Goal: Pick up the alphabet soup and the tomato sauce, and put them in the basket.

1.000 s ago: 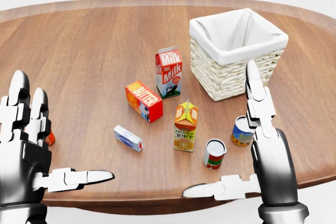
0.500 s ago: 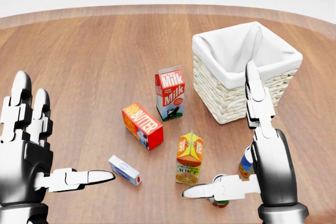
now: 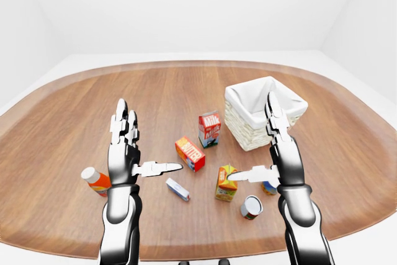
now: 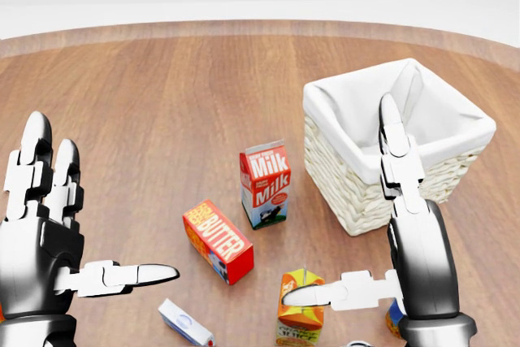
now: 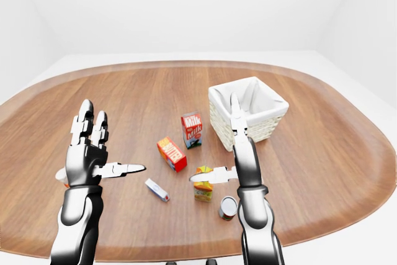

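Wooden desk (image 3: pixel 74 110); both robot hands, left (image 3: pixel 124 153) and right (image 3: pixel 279 153), spread wide, holding nothing. Alphabet soup (image 3: pixel 251 206) and tomato sauce (image 3: pixel 269 187) stand lower right in the left-eye view, below the basket (image 3: pixel 263 111).

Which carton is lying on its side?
The butter carton: it lies flat on its long side on the table. The milk carton and the orange juice carton both stand upright.

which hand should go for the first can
Right, probably. The right hand is open and held up well short of both cans: the red-labelled can and the blue one partly behind it, with the basket close by. The left hand is far off.
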Robot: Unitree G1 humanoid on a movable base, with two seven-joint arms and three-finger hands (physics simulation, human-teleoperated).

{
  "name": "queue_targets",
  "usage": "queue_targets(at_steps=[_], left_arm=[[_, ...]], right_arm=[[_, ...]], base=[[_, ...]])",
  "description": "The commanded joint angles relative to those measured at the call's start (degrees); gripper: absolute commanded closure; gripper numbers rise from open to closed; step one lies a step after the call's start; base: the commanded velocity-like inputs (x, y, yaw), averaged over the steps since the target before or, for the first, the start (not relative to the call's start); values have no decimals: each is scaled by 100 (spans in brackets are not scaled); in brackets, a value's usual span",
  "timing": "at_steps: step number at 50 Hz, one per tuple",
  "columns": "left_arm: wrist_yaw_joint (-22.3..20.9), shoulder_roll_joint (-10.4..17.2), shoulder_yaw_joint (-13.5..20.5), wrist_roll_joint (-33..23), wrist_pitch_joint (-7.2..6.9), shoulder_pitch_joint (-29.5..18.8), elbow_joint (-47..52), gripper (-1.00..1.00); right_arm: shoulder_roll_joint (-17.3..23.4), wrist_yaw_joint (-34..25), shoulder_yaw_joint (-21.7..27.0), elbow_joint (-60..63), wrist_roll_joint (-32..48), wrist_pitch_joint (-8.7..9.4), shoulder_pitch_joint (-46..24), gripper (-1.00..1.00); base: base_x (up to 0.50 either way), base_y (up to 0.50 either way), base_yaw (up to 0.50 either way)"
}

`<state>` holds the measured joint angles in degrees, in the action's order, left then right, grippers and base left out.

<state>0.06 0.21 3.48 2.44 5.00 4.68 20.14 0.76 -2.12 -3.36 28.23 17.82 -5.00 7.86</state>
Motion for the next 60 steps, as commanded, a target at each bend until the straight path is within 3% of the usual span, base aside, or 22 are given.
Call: queue_targets(at_steps=[1, 22, 42, 49, 57, 60], left_arm=[[-3, 0, -4, 2, 0, 11, 4, -100], [-34, -5, -29, 32, 0, 35, 11, -100], [-99, -24, -96, 68, 0, 76, -8, -100], [-112, -11, -122, -27, 0, 89, -97, -100], [-109, -14, -129, -53, 0, 91, -41, -100], [-116, -10, -124, -57, 0, 88, -60, -100]], right_arm=[[-1, -4, -7, 7, 0, 0, 14, -100], [5, -5, -18, -35, -6, 0, 23, -100], [5, -64, -59, -5, 2, 0, 27, -100], [21, -97, -243, 368, 456, 0, 124, -100], [141, -110, -94, 370, 915, 0, 381, -100], [136, -437, -72, 757, 1471, 0, 490, -100]], base=[[32, 0, 0], [30, 0, 0], [1, 0, 0], [0, 0, 0], [0, 0, 0], [0, 0, 0]])
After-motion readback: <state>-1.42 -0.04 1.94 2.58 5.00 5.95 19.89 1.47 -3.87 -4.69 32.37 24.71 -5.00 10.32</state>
